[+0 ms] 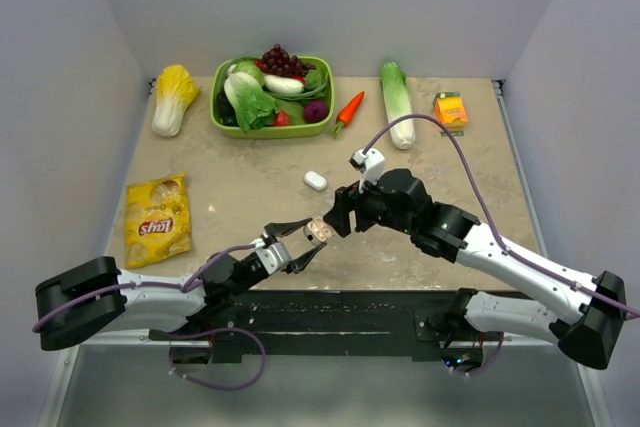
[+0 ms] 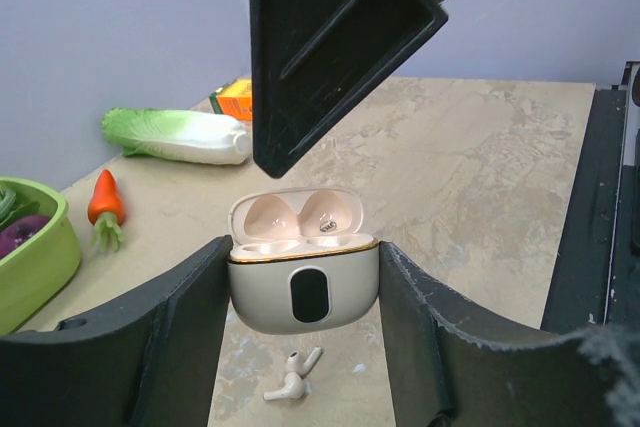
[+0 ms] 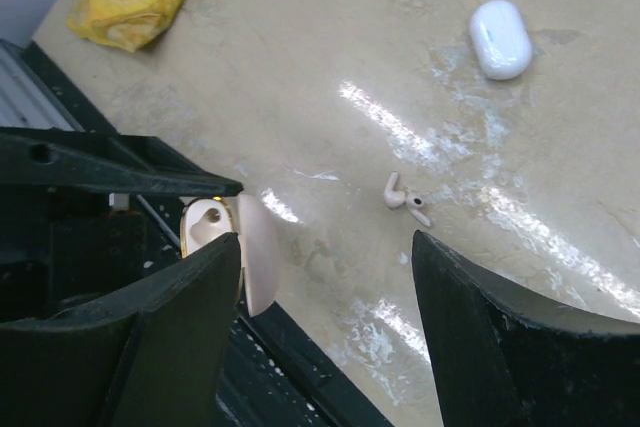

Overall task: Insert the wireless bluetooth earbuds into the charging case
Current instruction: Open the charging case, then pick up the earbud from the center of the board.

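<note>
My left gripper [image 1: 312, 237] [image 2: 303, 257] is shut on the charging case [image 1: 319, 231] [image 2: 303, 292], a glossy white case with a dark oval window. It is held above the table with its lid open and both wells empty. The case also shows in the right wrist view [image 3: 215, 232]. Two small white earbuds [image 2: 292, 383] [image 3: 404, 197] lie together on the table below the case. My right gripper [image 1: 340, 215] [image 3: 325, 247] is open and empty, hovering right beside the case and above the earbuds. One of its fingers [image 2: 330, 47] hangs over the case.
A second white oval case [image 1: 315, 180] [image 3: 500, 37], shut, lies mid-table. A yellow chip bag [image 1: 157, 219] is at left. A green basket [image 1: 258, 130] of vegetables, a carrot [image 1: 347, 110], cabbages and an orange box [image 1: 451, 109] line the back.
</note>
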Robot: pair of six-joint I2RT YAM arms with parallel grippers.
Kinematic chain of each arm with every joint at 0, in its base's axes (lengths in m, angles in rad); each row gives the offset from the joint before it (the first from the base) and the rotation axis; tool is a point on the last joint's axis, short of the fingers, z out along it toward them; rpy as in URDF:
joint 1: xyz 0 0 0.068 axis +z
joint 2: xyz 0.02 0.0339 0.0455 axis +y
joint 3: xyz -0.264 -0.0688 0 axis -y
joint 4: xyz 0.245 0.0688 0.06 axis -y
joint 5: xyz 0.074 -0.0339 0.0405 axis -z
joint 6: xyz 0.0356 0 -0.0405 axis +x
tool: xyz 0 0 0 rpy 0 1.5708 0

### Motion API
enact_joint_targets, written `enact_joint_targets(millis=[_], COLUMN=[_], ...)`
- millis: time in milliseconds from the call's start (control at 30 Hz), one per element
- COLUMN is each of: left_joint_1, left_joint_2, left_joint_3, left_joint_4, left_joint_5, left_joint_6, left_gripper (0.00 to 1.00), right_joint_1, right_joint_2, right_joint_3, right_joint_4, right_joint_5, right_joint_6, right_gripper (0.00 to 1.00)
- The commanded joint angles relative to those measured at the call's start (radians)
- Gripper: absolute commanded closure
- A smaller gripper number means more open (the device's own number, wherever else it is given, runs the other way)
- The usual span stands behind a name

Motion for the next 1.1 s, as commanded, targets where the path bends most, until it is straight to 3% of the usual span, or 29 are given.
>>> enact_joint_targets(millis=[0,567,867,1033,1067], left_joint_1=[-0.006,-0.008,-0.008,-0.008,-0.006], left_joint_2=[-0.010,-0.032,-0.021,-0.018,-0.018], left_joint_3=[-0.007,-0.015,-0.016,-0.021,-0.021], left_joint_4=[0.332,0.354,0.372,0.375,0.373], left_joint_5=[0.000,-0.012,-0.013,-0.016,-0.021], left_joint_6=[0.010,0.016,0.014,0.011,0.010], left_gripper=[1.00,1.00,1.00,1.00,1.00], right_joint_1=[-0.004,-0.054,-0.056,-0.056,-0.056], right_joint_2=[-0.045,0.024,0.052,0.044,0.038], right_joint_3=[-0.026,-0.084,-0.089,-0.087,-0.083], right_joint_4=[0.131,0.214,0.243,0.237,0.231], right_joint_5=[-0.133,-0.274,-0.328,-0.317,-0.311], right_joint_6=[0.018,0.092,0.093,0.081,0.076], right_gripper=[0.29,0.55,0.62,0.74,0.81])
